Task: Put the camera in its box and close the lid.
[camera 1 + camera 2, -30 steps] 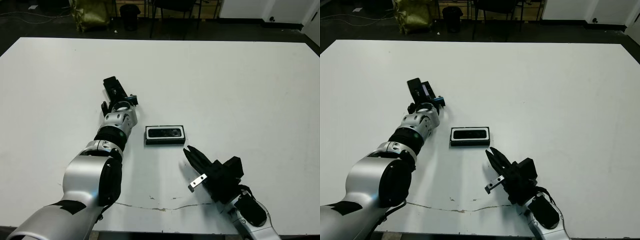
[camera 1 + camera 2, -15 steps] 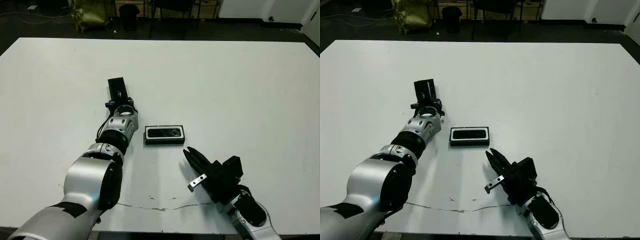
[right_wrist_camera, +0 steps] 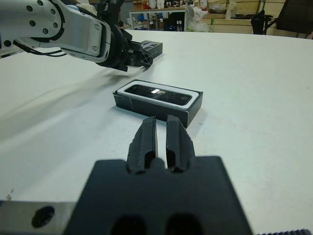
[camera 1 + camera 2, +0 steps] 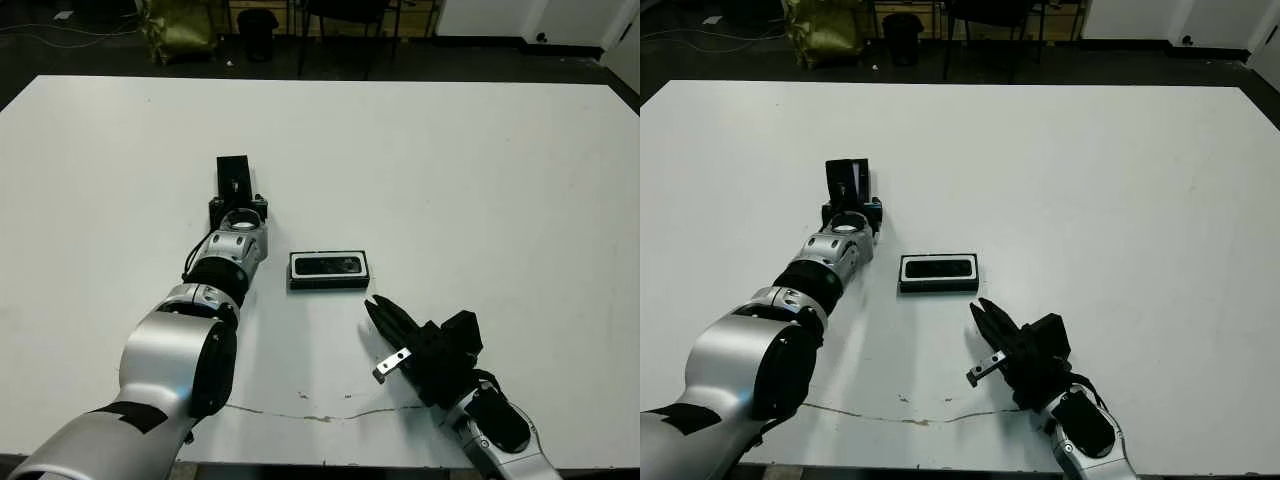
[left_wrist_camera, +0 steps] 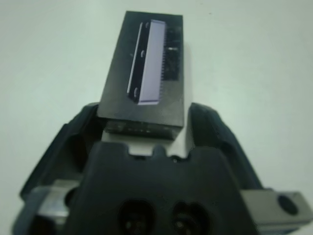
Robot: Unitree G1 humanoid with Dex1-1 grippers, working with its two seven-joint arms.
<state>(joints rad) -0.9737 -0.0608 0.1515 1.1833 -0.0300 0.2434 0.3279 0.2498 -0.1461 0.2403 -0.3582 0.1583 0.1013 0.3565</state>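
White desk (image 4: 500,160) fills nearly the whole frame, with a dark floor strip and chair legs along the top edge. Near the centre lies the box (image 4: 329,270), its long axis running left to right across the picture, and the camera (image 4: 329,265) rests inside it along the same axis, lenses up. At centre-left the lid (image 4: 234,181) points its long axis toward the top of the frame, pale stripe up, pinched at its near end between the fingers of the left gripper (image 4: 237,208). A second ago the lid sat tilted toward the upper left; it now stands straighter. At lower right, the right gripper (image 4: 383,317) hovers near the box with its fingers pressed together, unchanged. Nothing lies between the lid and the box.
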